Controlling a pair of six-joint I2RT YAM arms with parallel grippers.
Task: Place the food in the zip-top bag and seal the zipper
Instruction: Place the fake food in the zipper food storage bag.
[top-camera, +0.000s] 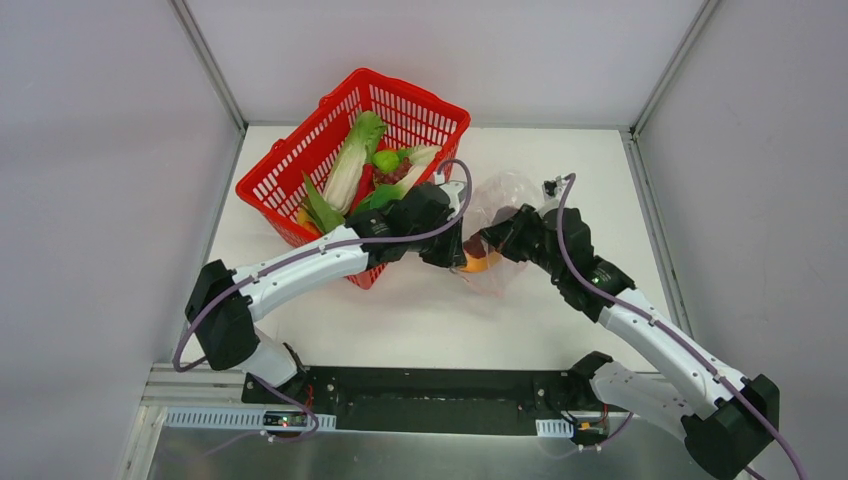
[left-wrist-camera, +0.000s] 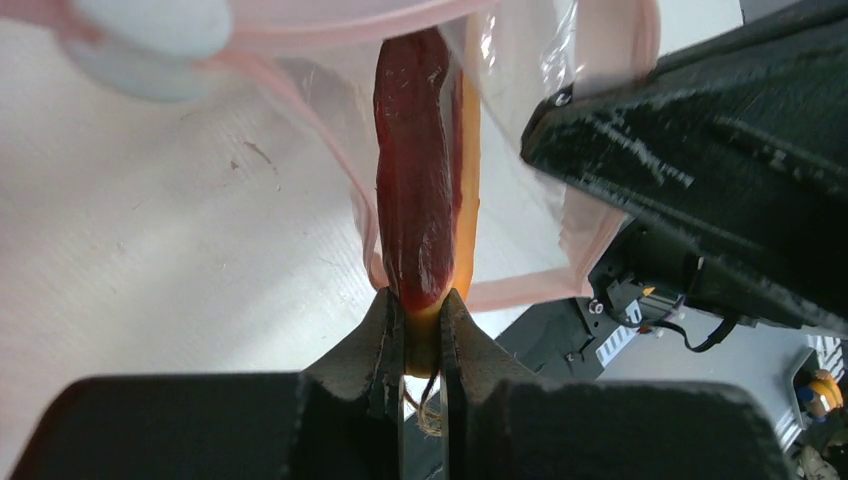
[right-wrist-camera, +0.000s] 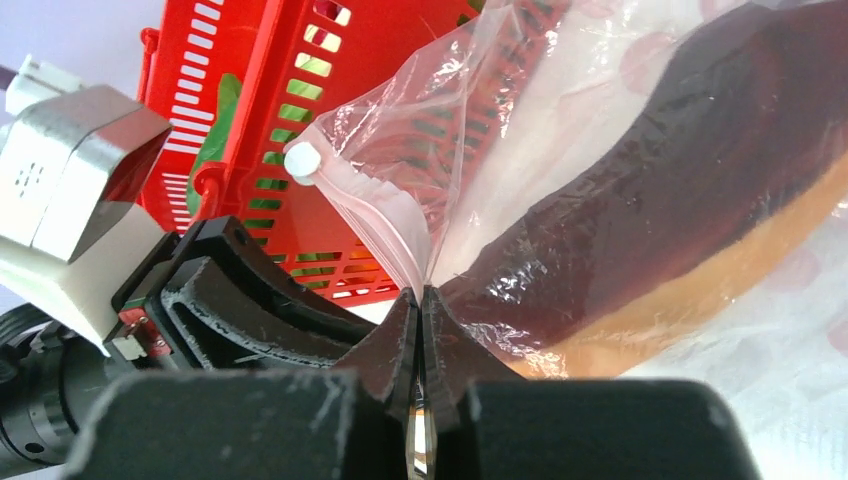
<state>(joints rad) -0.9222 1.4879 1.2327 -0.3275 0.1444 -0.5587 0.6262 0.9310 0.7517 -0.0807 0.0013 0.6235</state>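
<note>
My left gripper (left-wrist-camera: 423, 300) is shut on the near end of the orange bun with dark brown sausage (left-wrist-camera: 420, 170), whose far part lies inside the open mouth of the clear dotted zip-top bag (left-wrist-camera: 520, 140). In the top view the left gripper (top-camera: 455, 255) holds the bun (top-camera: 478, 262) at the bag (top-camera: 505, 200). My right gripper (right-wrist-camera: 420, 297) is shut on the bag's pinkish zipper strip (right-wrist-camera: 390, 215) and holds the mouth up; the sausage bun (right-wrist-camera: 640, 220) shows through the plastic. The white slider (right-wrist-camera: 301, 159) sits on the strip. Bok choy (top-camera: 352, 160) and green leaves (top-camera: 322, 205) lie in the basket.
The red mesh basket (top-camera: 300, 150) stands at the back left of the white table, close behind my left arm; it also shows in the right wrist view (right-wrist-camera: 260, 120). Grey walls enclose the table on three sides. My two grippers are nearly touching.
</note>
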